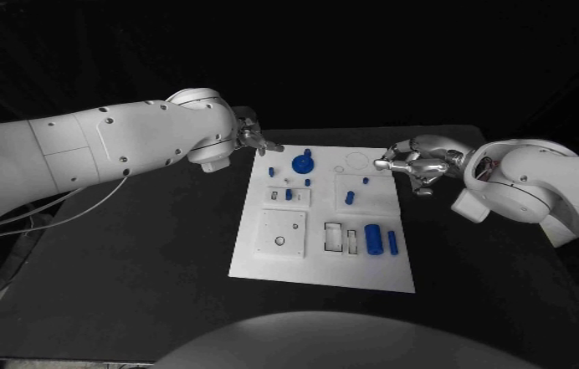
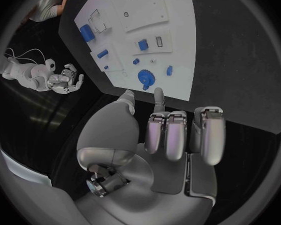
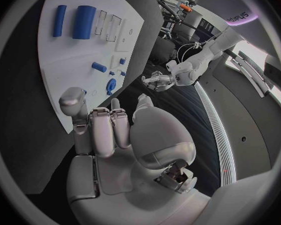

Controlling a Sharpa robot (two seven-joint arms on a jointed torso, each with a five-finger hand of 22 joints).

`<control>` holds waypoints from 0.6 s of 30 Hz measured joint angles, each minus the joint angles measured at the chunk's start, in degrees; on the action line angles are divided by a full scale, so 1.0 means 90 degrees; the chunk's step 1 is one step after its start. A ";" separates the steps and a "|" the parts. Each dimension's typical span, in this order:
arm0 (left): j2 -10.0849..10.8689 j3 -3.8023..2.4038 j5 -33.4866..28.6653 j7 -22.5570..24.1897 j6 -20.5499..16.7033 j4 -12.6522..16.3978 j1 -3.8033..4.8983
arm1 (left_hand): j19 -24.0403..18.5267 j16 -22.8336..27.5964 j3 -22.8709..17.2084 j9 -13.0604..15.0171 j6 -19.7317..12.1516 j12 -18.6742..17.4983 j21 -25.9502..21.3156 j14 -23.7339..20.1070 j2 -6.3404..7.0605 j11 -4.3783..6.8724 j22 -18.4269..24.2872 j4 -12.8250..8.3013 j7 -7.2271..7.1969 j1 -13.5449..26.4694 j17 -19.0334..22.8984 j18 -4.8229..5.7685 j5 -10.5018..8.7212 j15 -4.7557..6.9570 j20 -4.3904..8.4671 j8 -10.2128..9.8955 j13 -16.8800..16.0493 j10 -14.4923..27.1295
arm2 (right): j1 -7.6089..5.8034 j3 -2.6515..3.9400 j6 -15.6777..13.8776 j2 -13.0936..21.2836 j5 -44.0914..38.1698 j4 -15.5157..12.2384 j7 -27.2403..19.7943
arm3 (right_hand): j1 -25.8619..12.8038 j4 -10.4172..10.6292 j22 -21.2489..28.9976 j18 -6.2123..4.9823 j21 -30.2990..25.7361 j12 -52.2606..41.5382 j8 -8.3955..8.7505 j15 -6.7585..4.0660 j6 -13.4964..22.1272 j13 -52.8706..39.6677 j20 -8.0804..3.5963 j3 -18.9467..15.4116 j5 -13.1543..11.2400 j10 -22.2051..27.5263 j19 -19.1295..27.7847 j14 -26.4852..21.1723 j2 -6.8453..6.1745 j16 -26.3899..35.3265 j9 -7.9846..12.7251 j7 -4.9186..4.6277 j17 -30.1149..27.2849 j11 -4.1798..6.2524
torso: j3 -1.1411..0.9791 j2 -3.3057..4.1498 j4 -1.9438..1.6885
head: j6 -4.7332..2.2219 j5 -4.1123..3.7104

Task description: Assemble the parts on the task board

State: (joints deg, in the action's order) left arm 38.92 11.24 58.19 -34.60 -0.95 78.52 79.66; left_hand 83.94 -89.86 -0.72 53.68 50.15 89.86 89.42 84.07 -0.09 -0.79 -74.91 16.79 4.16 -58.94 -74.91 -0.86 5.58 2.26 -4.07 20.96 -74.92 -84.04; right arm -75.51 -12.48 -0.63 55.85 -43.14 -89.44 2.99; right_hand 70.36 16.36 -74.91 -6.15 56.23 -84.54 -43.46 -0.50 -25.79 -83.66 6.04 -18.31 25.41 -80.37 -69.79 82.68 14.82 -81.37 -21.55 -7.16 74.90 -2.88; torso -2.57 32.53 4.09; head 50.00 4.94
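Hands (image 1: 256,139) (image 1: 414,165) flank task board (image 1: 316,260) (empty-handed)

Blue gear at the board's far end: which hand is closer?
Left. The left hand hovers just off the board's corner beside the blue gear; the right hand sits past the opposite edge.

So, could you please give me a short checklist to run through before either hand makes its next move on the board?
1. Left hand holds nothing: ok, it hovers off the board's far left corner.
2. Right hand holds nothing: ok, fingers curled in, beside the board's right edge.
3. Task board lies flat on the table: ok.
4. Blue gear-like part free to reach: ok, nothing covers it.
5. Two blue cylinders seated or loose: cannot tell.
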 measured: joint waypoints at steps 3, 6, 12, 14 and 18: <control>-0.0185 0.0017 0.0019 0.0020 0.0082 -0.0307 -0.0043 | 0.0000 0.0000 0.0007 -0.0008 0.0000 0.0000 0.0000 0.0000 0.0001 0.0000 0.0000 -0.0008 0.0000 0.0011 0.0000 0.0000 -0.0011 0.0000 0.0000 0.0000 0.0000 0.0000 | 0.0000 0.0000 0.0002 -0.0049 0.0000 0.0027 -0.0004 | 0.0000 0.0000 0.0000 0.0000 0.0000 -0.0002 0.0000 0.0000 0.0000 0.0000 0.0000 0.0000 0.0000 0.0000 0.0000 0.0000 0.0000 0.0000 0.0000 0.0000 0.0005 0.0000 | 0.0004 0.0012 0.0002 | 0.0000 0.0015; -0.0364 0.0033 0.0075 0.0035 0.0172 -0.0652 -0.0156 | 0.0000 0.0000 0.0025 -0.0021 0.0000 0.0000 0.0000 0.0000 -0.0020 0.0000 0.0000 -0.0025 0.0000 -0.0010 0.0000 0.0000 0.0106 0.0000 0.0000 0.0000 0.0000 0.0000 | 0.0001 0.0000 0.0005 -0.0108 0.0000 0.0064 -0.0008 | 0.0000 0.0000 0.0000 0.0000 0.0000 -0.0008 0.0000 0.0000 0.0000 0.0000 0.0000 0.0000 0.0000 0.0000 0.0000 0.0000 0.0000 0.0000 0.0000 0.0000 0.0005 0.0000 | 0.0006 0.0025 0.0006 | 0.0000 0.0020; -0.0676 0.0046 0.0208 0.0056 0.0322 -0.1221 -0.0387 | 0.0000 0.0000 0.0051 -0.0030 0.0000 0.0000 0.0000 0.0000 -0.0025 0.0000 0.0000 0.0001 0.0000 -0.0016 0.0001 0.0000 0.0106 0.0000 0.0000 0.0000 0.0000 0.0000 | 0.0022 0.0000 0.0013 -0.0164 0.0001 0.0115 -0.0015 | -0.0018 0.0000 0.0000 0.0000 0.0000 0.0023 0.0000 0.0001 0.0000 0.0000 0.0000 0.0000 0.0000 -0.0001 0.0000 0.0000 -0.0017 0.0000 0.0000 0.0000 0.0005 -0.0001 | 0.0007 0.0049 0.0012 | 0.0000 0.0025; -0.0747 0.0044 0.0243 0.0066 0.0348 -0.1344 -0.0436 | 0.0000 0.0000 0.0070 -0.0030 0.0000 0.0000 0.0000 -0.0001 -0.0025 0.0000 0.0000 -0.0017 0.0001 -0.0016 0.0001 0.0000 0.0106 0.0000 0.0000 0.0000 0.0001 0.0000 | 0.0034 0.0000 0.0016 -0.0167 0.0001 0.0124 -0.0016 | -0.0018 0.0000 0.0001 0.0000 0.0000 0.0028 0.0000 0.0001 0.0000 0.0000 0.0000 0.0000 0.0000 -0.0002 0.0000 0.0001 -0.0018 0.0000 0.0000 0.0000 0.0004 -0.0002 | 0.0009 0.0051 0.0012 | 0.0000 0.0026; -0.0890 0.0038 0.0314 0.0094 0.0376 -0.1562 -0.0512 | 0.0000 0.0000 0.0078 -0.0036 0.0000 0.0000 -0.0010 0.0000 -0.0056 0.0000 0.0000 -0.0025 0.0001 -0.0046 0.0001 0.0000 0.0194 0.0000 0.0000 0.0027 0.0000 0.0000 | 0.0049 0.0000 0.0025 -0.0170 0.0002 0.0141 -0.0019 | -0.0018 0.0000 0.0001 0.0000 -0.0024 0.0028 0.0000 0.0001 0.0000 0.0000 0.0000 0.0000 0.0000 -0.0003 0.0000 0.0001 -0.0018 0.0000 0.0000 0.0000 0.0004 -0.0003 | 0.0010 0.0048 0.0012 | 0.0000 0.0021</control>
State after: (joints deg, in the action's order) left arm 30.91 11.59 61.01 -33.75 2.44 64.46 75.05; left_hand 83.94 -89.86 -0.02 53.36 50.15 89.86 89.32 84.06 -0.59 -0.79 -74.91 16.57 4.17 -59.36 -74.90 -0.86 7.33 2.26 -4.07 21.20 -74.91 -84.04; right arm -75.07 -12.48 -0.40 54.32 -43.12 -88.17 2.83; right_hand 70.19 16.37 -74.90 -6.15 56.02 -84.29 -43.46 -0.50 -25.79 -83.66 6.04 -18.31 25.41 -80.40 -69.79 82.69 14.66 -81.37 -21.55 -7.15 74.94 -2.90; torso -2.48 32.96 4.20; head 50.00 5.13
